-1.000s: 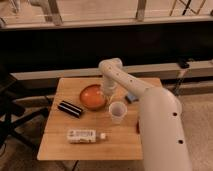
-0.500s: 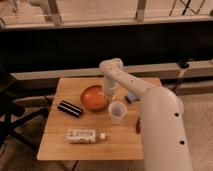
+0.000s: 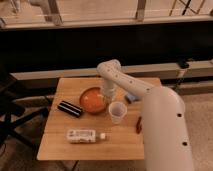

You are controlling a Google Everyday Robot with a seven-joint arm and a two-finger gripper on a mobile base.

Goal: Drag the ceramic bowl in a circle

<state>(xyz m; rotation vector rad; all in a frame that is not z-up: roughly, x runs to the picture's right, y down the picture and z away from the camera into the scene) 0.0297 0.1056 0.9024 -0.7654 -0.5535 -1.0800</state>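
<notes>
The ceramic bowl is round and shallow, glossy orange-red inside with a darker rim. It sits on the wooden table, left of centre. My white arm reaches over the table from the right. My gripper points down at the bowl's right rim, touching or just over it. A small white cup stands just right and in front of the bowl, close to the gripper.
A black flat box lies left of the bowl. A white bottle lies on its side near the front. A small blue thing and a red thing lie beside my arm. A dark chair stands left.
The bowl and my gripper have shifted slightly on the table between the earlier frames and now. The cup, box and bottle have stayed in place.
</notes>
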